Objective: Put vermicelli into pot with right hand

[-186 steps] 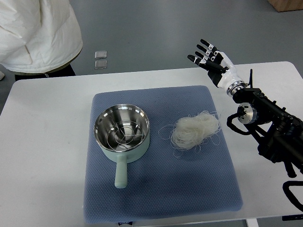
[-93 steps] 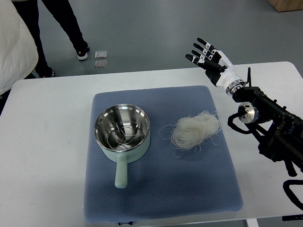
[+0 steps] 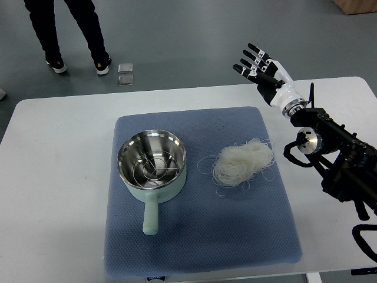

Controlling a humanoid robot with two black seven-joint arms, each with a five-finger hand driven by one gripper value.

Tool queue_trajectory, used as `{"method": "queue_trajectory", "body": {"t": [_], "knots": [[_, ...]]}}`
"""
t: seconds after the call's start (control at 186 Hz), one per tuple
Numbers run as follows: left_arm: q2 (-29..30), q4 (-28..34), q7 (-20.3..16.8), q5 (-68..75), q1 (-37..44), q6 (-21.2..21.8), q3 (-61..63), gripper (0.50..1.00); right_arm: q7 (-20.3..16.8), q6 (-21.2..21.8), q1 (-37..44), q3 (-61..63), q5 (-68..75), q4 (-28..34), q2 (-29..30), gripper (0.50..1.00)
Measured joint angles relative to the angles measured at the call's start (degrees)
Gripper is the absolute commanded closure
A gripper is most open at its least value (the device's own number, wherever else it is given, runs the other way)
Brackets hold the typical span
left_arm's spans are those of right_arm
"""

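Observation:
A pale bundle of vermicelli (image 3: 242,162) lies on the blue mat (image 3: 200,230), right of centre. A steel pot (image 3: 152,162) with a mint green body and handle stands on the mat's left half, a wire rack inside it. My right hand (image 3: 259,68) is raised beyond the table's far edge, well above and behind the vermicelli, fingers spread and empty. Its black arm (image 3: 336,159) comes in from the right edge. The left arm is out of view.
The white table (image 3: 59,194) carries the mat. A person's legs (image 3: 73,32) stand on the grey floor at the top left, away from the table. Two small square plates (image 3: 125,74) lie on the floor behind the table.
The person in the white jacket has stepped back from the table's far left corner; only legs show now. My right hand has shifted slightly up and right, still open.

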Motion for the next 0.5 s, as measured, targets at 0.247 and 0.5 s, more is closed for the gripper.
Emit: {"method": "queue_trajectory", "body": {"t": [0.247, 0.5], "knots": [[0.0, 0.0, 0.0, 0.0, 0.0, 0.0, 0.0, 0.5, 0.3, -1.0, -0.1, -0.1, 0.2, 0.0, 0.6, 0.576], [0.0, 0.0, 0.0, 0.0, 0.0, 0.0, 0.0, 0.5, -0.4, -1.0, -0.1, -1.1, 0.2, 0.0, 0.3, 0.576]]}}
